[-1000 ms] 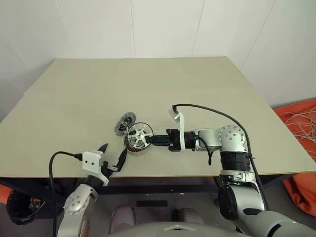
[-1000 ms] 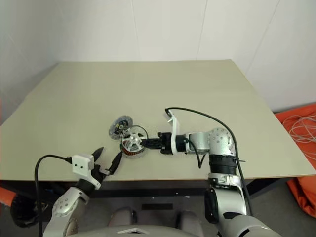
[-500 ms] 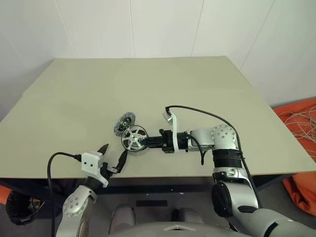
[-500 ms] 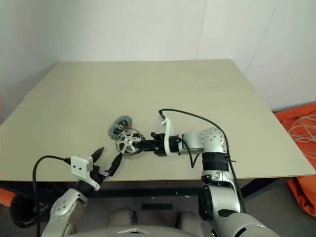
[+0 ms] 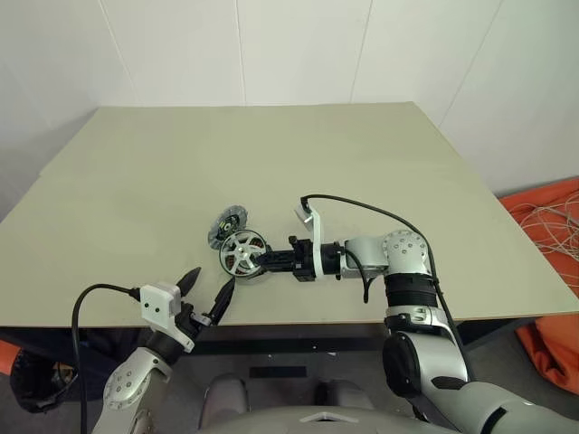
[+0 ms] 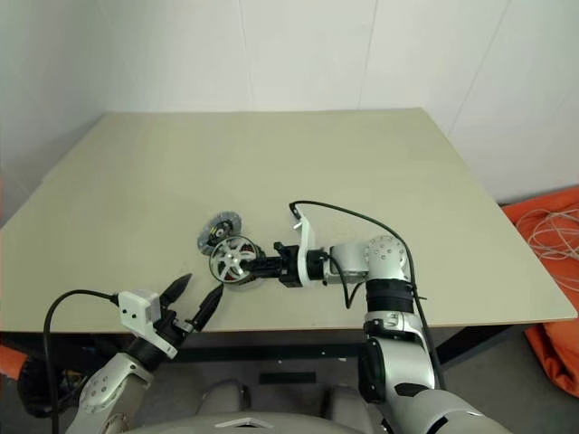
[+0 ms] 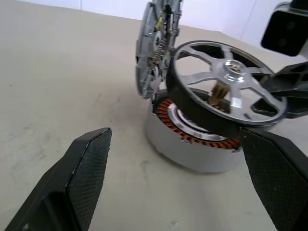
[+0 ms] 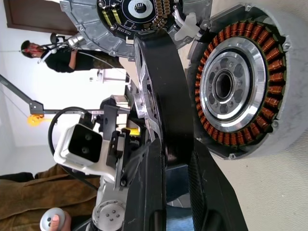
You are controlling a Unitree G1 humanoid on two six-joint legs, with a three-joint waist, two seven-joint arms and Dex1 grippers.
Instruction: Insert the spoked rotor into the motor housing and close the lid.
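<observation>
Near the front edge of the beige table (image 5: 362, 163), the shiny silver spoked rotor with its dark inner rim (image 7: 226, 98) is held tilted just above the short round silver-grey motor housing with copper-brown windings (image 7: 192, 142), its rim pinched between the closed fingers of the right gripper (image 5: 264, 260). Against the housing's far side, the thin flat silver lid with a dark, gold-flecked hub (image 5: 228, 222) is propped on edge. Nearer the table's edge, the left gripper (image 5: 206, 297) is held empty, fingers spread wide.
</observation>
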